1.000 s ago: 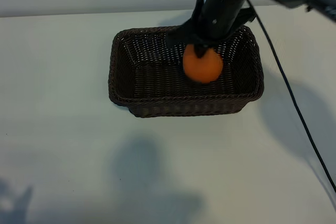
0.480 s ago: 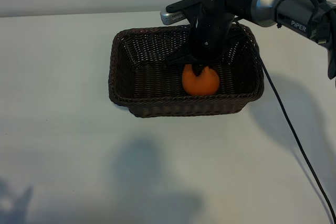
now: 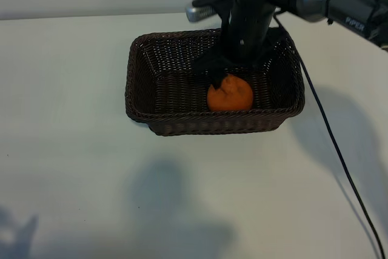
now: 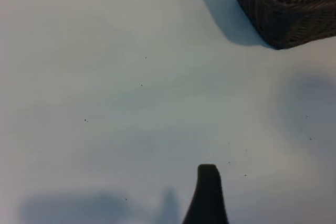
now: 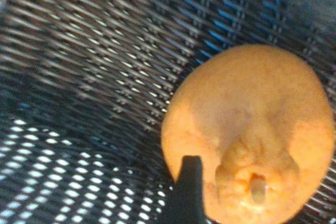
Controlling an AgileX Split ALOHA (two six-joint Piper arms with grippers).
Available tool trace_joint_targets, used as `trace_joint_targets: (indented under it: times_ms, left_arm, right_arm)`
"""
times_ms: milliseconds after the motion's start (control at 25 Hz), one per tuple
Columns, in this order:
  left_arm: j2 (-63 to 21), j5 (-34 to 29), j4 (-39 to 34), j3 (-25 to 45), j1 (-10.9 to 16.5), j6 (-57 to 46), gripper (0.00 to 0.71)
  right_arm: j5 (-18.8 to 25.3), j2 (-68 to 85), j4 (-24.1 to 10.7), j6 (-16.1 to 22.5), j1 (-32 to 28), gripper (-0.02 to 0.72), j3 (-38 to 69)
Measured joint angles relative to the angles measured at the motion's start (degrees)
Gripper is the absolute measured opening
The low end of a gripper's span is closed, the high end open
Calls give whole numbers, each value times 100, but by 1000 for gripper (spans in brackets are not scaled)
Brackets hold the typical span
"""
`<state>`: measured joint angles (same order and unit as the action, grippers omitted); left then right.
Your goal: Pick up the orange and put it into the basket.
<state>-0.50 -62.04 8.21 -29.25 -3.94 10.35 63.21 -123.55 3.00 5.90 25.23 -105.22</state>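
Observation:
The orange (image 3: 230, 94) lies on the floor of the dark woven basket (image 3: 142, 83), near its front wall and right of centre, with its bumpy knob up. My right gripper (image 3: 227, 72) hangs inside the basket just above the fruit, open, with nothing between its jaws. In the right wrist view the orange (image 5: 252, 129) fills the lower right, and one dark finger (image 5: 191, 187) stands beside the knob without touching it. My left gripper is open over bare table; only one finger (image 4: 207, 195) shows, and a corner of the basket (image 4: 278, 14) lies far off.
The basket stands at the back middle of a white table (image 3: 73, 168). A black cable (image 3: 339, 150) trails from the right arm across the table's right side. Arm shadows fall on the front of the table.
The right gripper came down into the basket with the orange and opened. The orange now rests on the basket floor, slightly lower and to the left. The left arm has not moved.

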Motion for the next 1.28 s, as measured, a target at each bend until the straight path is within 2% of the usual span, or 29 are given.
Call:
trace_joint_targets:
  times_ms: [80, 200, 320, 440, 600, 960, 1120, 1280]
  left_arm:
    - [0, 0, 0, 0, 0, 0, 594]
    - [0, 0, 0, 0, 0, 0, 594]
    - [0, 0, 0, 0, 0, 0, 594]
    - [0, 0, 0, 0, 0, 0, 594]
    - [0, 0, 0, 0, 0, 0, 594]
    - [0, 0, 0, 0, 0, 0, 594]
    - [0, 0, 0, 0, 0, 0, 594]
    - [0, 0, 0, 0, 0, 0, 594]
  right_arm:
    - [247, 70, -45, -12, 0, 675, -235]
    - [570, 156, -300, -16, -21, 642, -629]
    - [648, 203, -780, 54, -195, 600, -948]
    - [643, 203, -1121, 86, -667, 585, -1074]
    - [648, 203, -1224, 85, -1448, 581, -1074]
    - [648, 203, -1192, -52, -3227, 581, -1077]
    - [666, 203, -831, -184, -3718, 577, -1077]
    - [666, 278, -459, -311, -3927, 573, -1077]
